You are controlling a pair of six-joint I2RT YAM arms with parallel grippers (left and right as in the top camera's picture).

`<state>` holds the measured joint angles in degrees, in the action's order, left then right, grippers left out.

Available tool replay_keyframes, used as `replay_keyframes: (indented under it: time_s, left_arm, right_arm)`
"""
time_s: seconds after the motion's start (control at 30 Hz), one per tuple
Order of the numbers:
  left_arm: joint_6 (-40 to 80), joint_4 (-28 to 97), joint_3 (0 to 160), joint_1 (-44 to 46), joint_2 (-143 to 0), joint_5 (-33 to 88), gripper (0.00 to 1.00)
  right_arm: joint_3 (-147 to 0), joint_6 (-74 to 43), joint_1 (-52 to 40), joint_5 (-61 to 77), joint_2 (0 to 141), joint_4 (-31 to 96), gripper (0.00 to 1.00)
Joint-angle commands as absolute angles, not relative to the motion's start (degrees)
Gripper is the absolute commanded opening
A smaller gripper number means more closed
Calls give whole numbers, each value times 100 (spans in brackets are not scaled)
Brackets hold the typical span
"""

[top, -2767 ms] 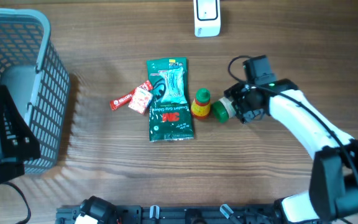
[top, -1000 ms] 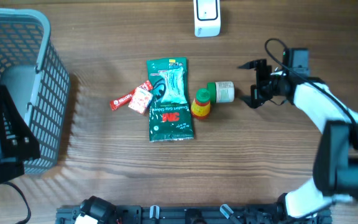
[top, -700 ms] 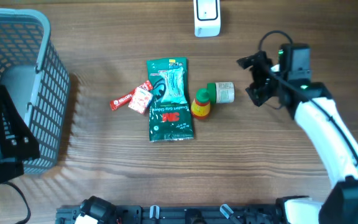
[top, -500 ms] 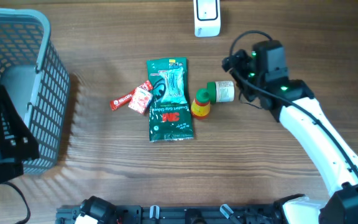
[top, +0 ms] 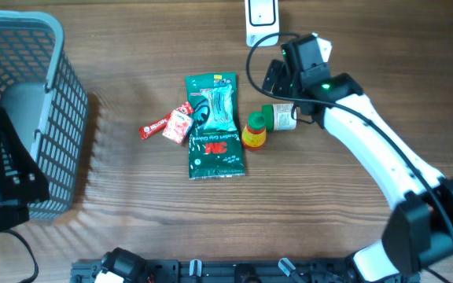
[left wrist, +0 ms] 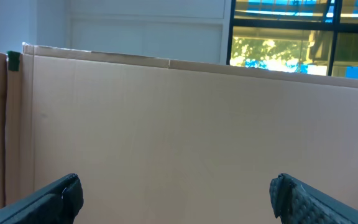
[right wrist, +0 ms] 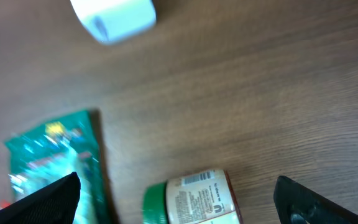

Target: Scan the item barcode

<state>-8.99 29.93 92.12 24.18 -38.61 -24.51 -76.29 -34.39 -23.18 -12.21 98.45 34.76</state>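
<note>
1. White-labelled bottle lies on its side on the table, just right of an orange bottle.
2. Right jaws spread wide over it, gripping nothing.
3. Left jaws wide apart, empty.

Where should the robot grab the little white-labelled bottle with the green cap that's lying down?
Probably its labelled middle, coming straight down, one finger on each long side. The small white-labelled bottle with a green cap lies on its side, so those sides look free, while its cap end sits close to the yellow green-capped bottle.
</note>
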Motion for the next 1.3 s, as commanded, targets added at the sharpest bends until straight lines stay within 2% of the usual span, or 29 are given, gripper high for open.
replay_keyframes:
  time_s: [0.0,0.33,0.83,0.97,1.17,1.27]
  left_arm:
    - [-967,2976,9172,2370,-3815,-2381,100]
    - [-965,2980,9172,2370,-3815,-2381,100]
    - [-967,2982,9172,2370,-3815,-2381,100]
    - [-967,2985,9172,2370,-3815,-2381,100]
    - [-967,3000,9172,2370,-3815,-2381,100]
    - [-967,3000,9172,2370,-3815,-2381,100]
  right_arm:
    - [-7730,-2976,-2329,-1081,10145,3472,100]
    - [-7736,-2161,-2329,-569,10634,3614,99]
    - [-7736,-2095,-2335,-620,11238,4176,99]
    - [-7741,-2220,-2335,-652,11264,4198,96]
    - [-7771,-2467,-2316,-336,11262,4215,81]
    - [-7863,-2692,-2241,43,11260,4244,80]
